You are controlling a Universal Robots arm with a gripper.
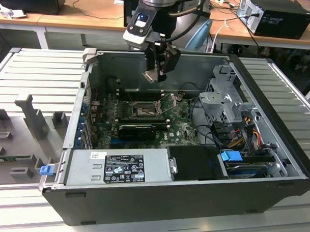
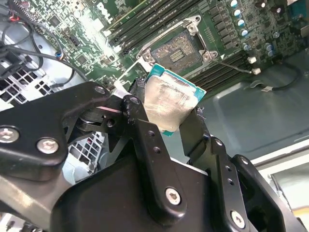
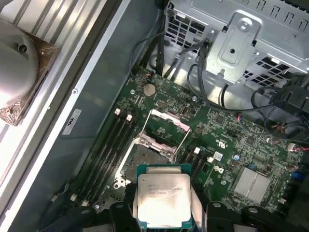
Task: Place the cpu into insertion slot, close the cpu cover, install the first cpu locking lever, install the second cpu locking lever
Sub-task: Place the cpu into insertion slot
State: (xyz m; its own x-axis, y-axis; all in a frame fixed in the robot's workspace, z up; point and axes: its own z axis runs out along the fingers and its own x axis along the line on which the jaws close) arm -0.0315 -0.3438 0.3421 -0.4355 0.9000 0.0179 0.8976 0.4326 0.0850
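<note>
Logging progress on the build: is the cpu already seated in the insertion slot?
No: in the second wrist view the cpu sits clamped in the pincer, clear of the board, and the insertion slot lies bare.

Lab or workshop: opened computer case on slatted metal table, cable-strewn wooden benches behind

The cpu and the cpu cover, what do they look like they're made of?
The cpu: a pale silver-grey metal lid, matte with smeary streaks, seated on a thin teal-green base, probably circuit-board laminate. The cpu cover: thin bright sheet metal, likely stamped steel, with a bare shiny finish that catches the light along its edges.
</note>
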